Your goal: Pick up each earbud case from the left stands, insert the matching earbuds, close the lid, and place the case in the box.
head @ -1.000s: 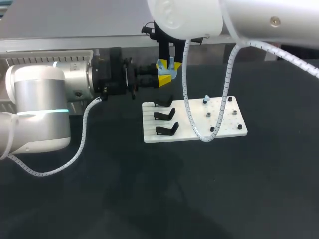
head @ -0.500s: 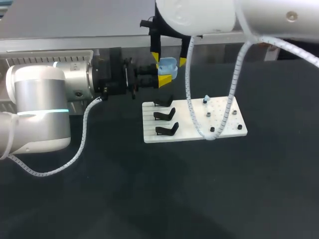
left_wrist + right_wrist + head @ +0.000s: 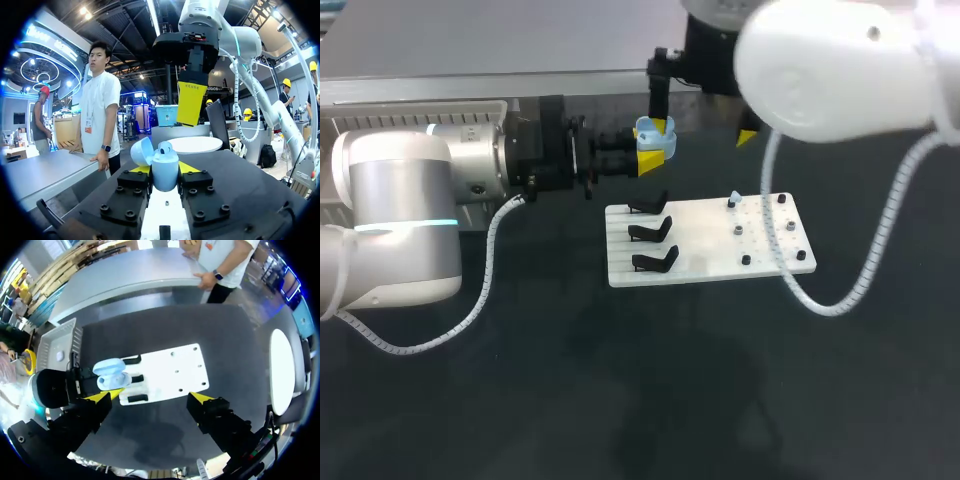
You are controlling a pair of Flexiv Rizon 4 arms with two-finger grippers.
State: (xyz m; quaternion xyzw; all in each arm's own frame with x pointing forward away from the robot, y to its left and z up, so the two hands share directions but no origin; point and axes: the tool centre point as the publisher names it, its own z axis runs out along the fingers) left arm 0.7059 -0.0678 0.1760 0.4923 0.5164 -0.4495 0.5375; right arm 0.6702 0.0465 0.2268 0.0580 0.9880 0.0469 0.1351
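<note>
One light-blue plastic earbud case [image 3: 655, 135], upper-mid frame: clamped in left gripper [image 3: 165, 172], lid [image 3: 142, 151] open, min. 1 bud [image 3: 165, 147] seated. Right gripper [image 3: 152, 396] spread wide, empty. Three black stands [image 3: 650, 233] bare. To do: insert other bud from plate, shut lid, box it.

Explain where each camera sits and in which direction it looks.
Head view: above, behind, looking down on the dark table; left arm, right arm show.
Left wrist view: on the left wrist, facing outward; the left pincer holds the open light blue earbud case.
Right wrist view: on the right wrist, facing down; the open right pincer frames the white flat plate.
All show the case.
</note>
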